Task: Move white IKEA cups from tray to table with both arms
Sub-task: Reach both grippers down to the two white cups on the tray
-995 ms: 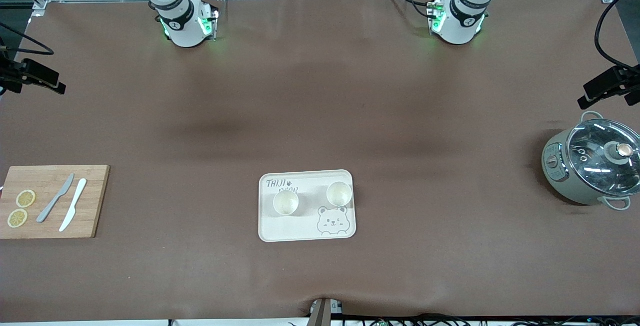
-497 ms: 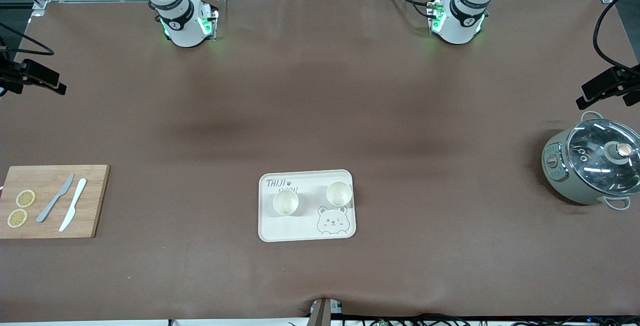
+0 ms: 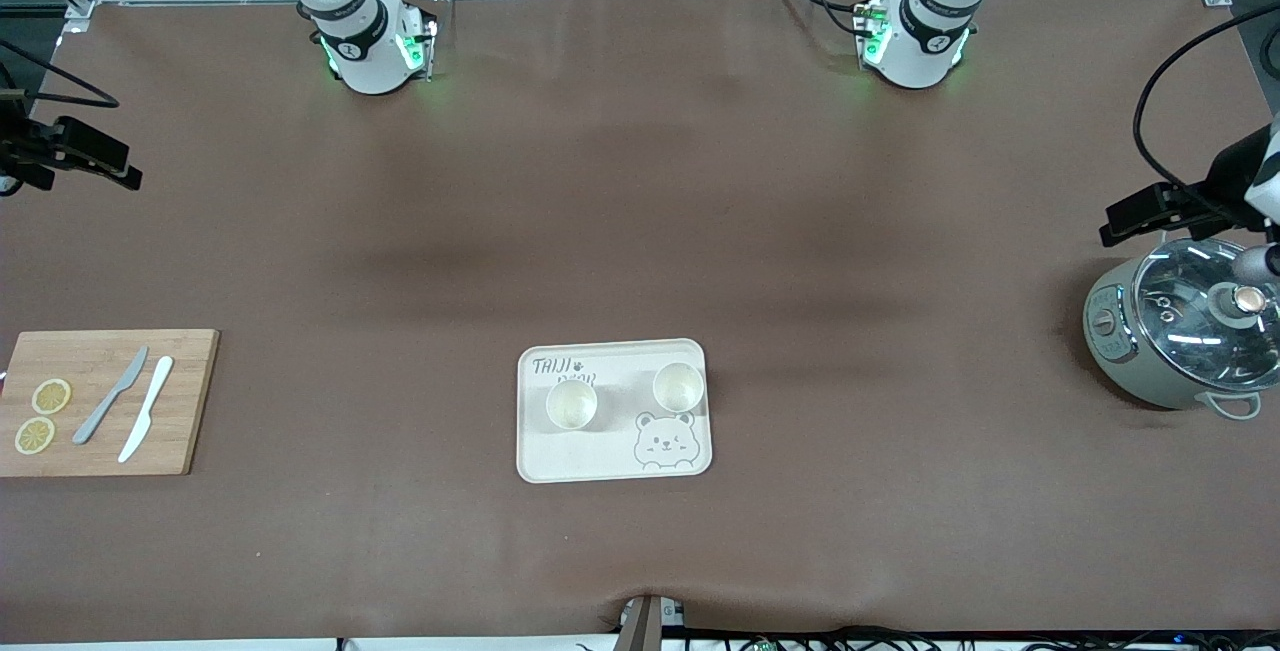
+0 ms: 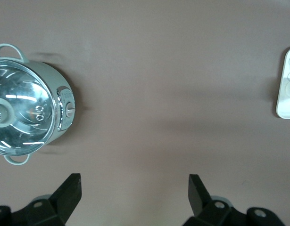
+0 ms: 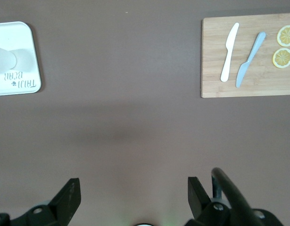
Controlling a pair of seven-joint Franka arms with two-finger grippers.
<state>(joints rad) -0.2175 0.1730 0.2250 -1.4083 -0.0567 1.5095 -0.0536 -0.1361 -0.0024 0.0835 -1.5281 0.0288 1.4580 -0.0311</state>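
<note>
Basically both white IKEA cups sat side by side on the tray at lower frame centre, while left gripper at right edge and right gripper at left edge hung spread wide, roughly equally distant.

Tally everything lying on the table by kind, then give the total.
Cups: 2
Tray: 1
Cutting board: 1
Knives: 2
Lemon slices: 2
Pot: 1
Total: 9
</note>
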